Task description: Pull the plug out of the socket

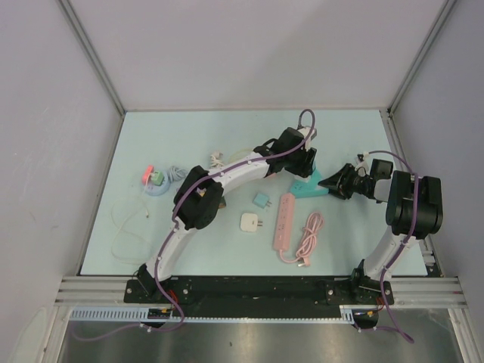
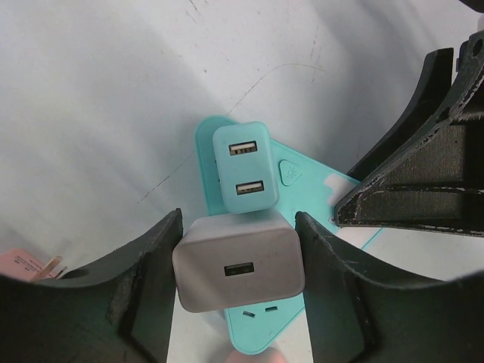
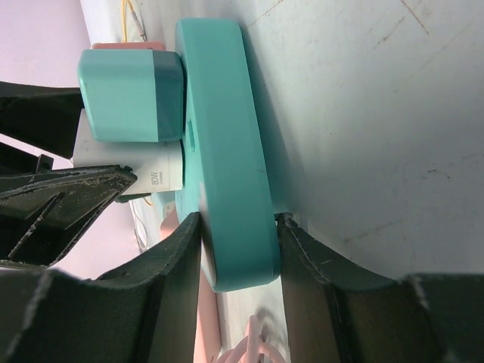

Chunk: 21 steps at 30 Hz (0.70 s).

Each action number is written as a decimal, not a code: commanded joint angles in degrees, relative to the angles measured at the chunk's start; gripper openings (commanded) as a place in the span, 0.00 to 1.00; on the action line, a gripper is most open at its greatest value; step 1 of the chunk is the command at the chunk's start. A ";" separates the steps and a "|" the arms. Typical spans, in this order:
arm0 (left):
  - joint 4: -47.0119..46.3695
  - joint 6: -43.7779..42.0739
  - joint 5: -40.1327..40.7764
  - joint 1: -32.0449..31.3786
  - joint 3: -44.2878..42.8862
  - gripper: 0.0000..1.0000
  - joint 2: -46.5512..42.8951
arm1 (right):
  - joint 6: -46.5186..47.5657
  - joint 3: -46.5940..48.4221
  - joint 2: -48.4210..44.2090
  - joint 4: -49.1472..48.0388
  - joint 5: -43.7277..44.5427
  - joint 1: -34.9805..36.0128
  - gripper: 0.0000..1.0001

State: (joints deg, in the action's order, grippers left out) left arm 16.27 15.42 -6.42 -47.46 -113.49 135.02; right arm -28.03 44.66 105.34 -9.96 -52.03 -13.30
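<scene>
A teal socket strip (image 1: pixel 310 187) lies on the table at centre right. A white plug (image 2: pixel 238 271) and a teal plug (image 2: pixel 244 168) sit side by side in it, both flush against the strip. My left gripper (image 2: pixel 238 221) comes from above and is shut on the white plug, its fingers (image 2: pixel 147 280) pressing both sides. My right gripper (image 3: pixel 238 223) is shut on the end of the teal socket strip (image 3: pixel 227 151), one finger above and one below. In the top view the left gripper (image 1: pixel 302 165) covers the plugs and the right gripper (image 1: pixel 334 181) is at the strip's right end.
A pink power strip (image 1: pixel 283 221) and a coiled pink cable (image 1: pixel 308 236) lie just in front of the socket. A white adapter (image 1: pixel 251 222) and a small teal adapter (image 1: pixel 262 200) lie to their left. A blue and pink object (image 1: pixel 155 181) and a pale cable (image 1: pixel 128 231) are at far left.
</scene>
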 commanded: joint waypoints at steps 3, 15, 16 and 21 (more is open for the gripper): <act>1.39 0.40 -3.42 -0.35 -2.08 0.00 -3.44 | 3.25 -0.90 3.21 3.28 12.30 0.29 0.21; 3.24 1.63 -4.92 -0.09 -3.32 0.70 -3.45 | 3.07 -0.98 3.12 3.28 12.48 0.29 0.19; 3.33 1.72 -4.84 -0.09 -3.23 0.71 -3.36 | 3.07 -0.98 3.12 3.19 12.57 0.29 0.19; 3.24 2.07 -5.01 -0.26 -3.14 0.75 -2.40 | 3.07 -0.98 3.12 3.19 12.48 0.29 0.19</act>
State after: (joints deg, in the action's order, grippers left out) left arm 18.70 16.14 -9.17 -47.09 -114.13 135.00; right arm -28.25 44.66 105.34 -10.04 -51.94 -13.23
